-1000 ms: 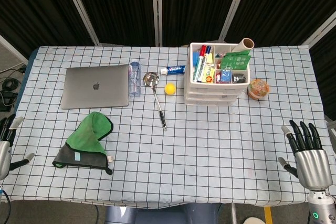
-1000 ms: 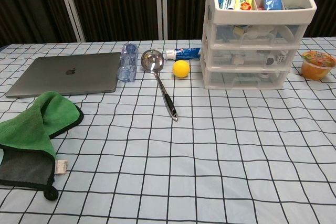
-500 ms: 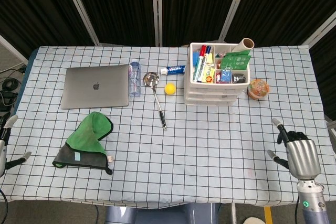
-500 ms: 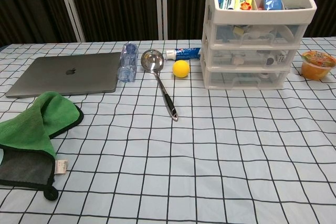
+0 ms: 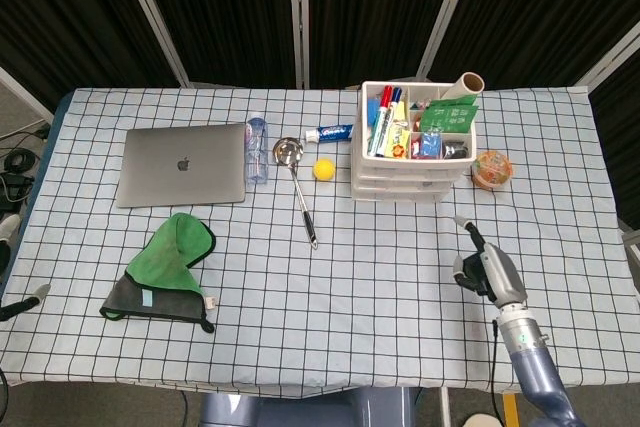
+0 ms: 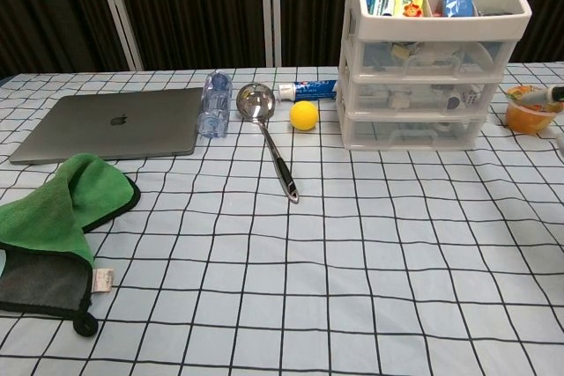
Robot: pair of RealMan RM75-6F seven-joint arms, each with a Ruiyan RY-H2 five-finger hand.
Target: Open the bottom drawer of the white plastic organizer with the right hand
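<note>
The white plastic organizer point(image 5: 412, 142) stands near the worktop's point(image 5: 400, 287) far edge, bottom drawer point(image 6: 414, 132) closed. The right hand point(image 5: 484, 269) hovers over bare checked cloth before it, empty, one finger extended; the rest I cannot tell.

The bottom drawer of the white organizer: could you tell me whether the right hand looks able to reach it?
Probably yes: the bottom drawer faces bare tablecloth, and the right hand hovers in front of it with nothing between.

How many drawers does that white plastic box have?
3, stacked under the open top tray: top drawer, middle drawer and bottom drawer, all closed. The right hand is not touching them.
</note>
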